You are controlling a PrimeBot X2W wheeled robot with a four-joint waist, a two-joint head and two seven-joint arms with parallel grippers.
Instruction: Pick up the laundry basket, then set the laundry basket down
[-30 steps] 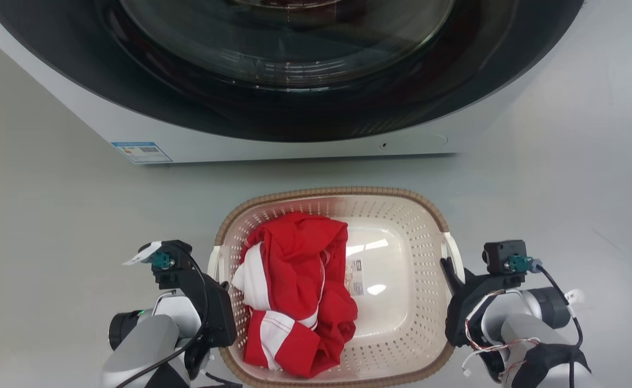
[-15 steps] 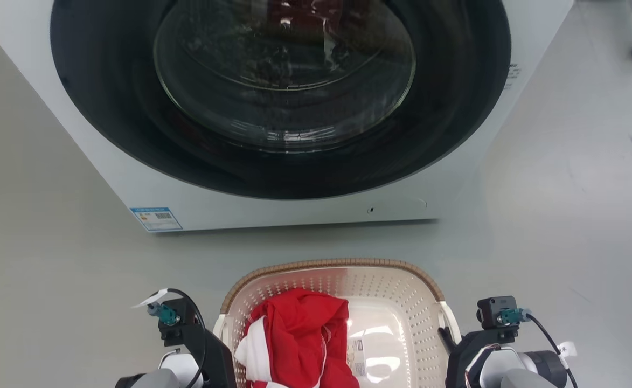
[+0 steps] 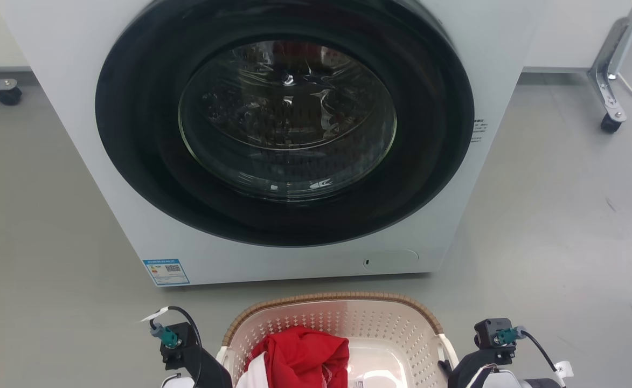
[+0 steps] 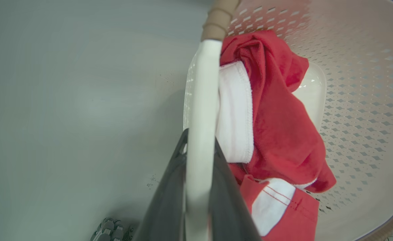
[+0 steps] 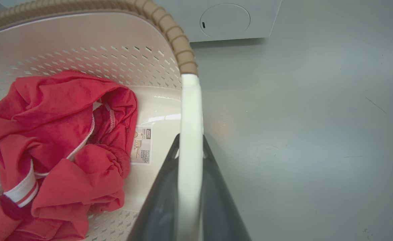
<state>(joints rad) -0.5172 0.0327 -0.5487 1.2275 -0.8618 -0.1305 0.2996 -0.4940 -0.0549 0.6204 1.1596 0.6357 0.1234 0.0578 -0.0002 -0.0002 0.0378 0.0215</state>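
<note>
Fingers point(image 4: 169, 201) of our left gripper point(image 4: 199, 140) rise from the bottom edge of the left wrist view. They are pressed against both sides of the left side handle point(image 4: 203, 83) of the laundry basket point(image 4: 357, 110). That white handle runs up the middle of the frame and meets the brown woven-look rim point(image 4: 218, 23) at the top. To its right, a red garment point(image 4: 280, 127) with white bands lies bunched inside the basket, against the perforated wall.

In the right wrist view our right gripper point(image 5: 190, 139) pinches the right side handle point(image 5: 190, 100) the same way, one dark finger on each side. Left of it in that frame we see the garment again, and a small label point(image 5: 142, 144) on the basket's smooth bottom. Grey floor point(image 5: 300, 134) lies across the right half.

In the head view the basket sits at the bottom centre, cut by the lower edge. The left arm's camera block point(image 3: 178, 342) stands at the lower left and the right arm's camera block point(image 3: 491, 334) at the lower right, each just outside a handle. We have most likely lifted the basket's base off the floor.

Beyond the far rim, a strip of floor separates the basket from a white washing machine point(image 3: 499, 64). Its round dark door point(image 3: 287, 124) takes up the upper middle of the frame. A blue-edged sticker point(image 3: 166, 271) sits at the lower left of its front and an oval cover point(image 3: 390, 259) at the lower right.

Farther back, a black caster point(image 3: 7, 96) shows at the upper left and a metal leg point(image 3: 609, 81) on a wheel at the upper right.
</note>
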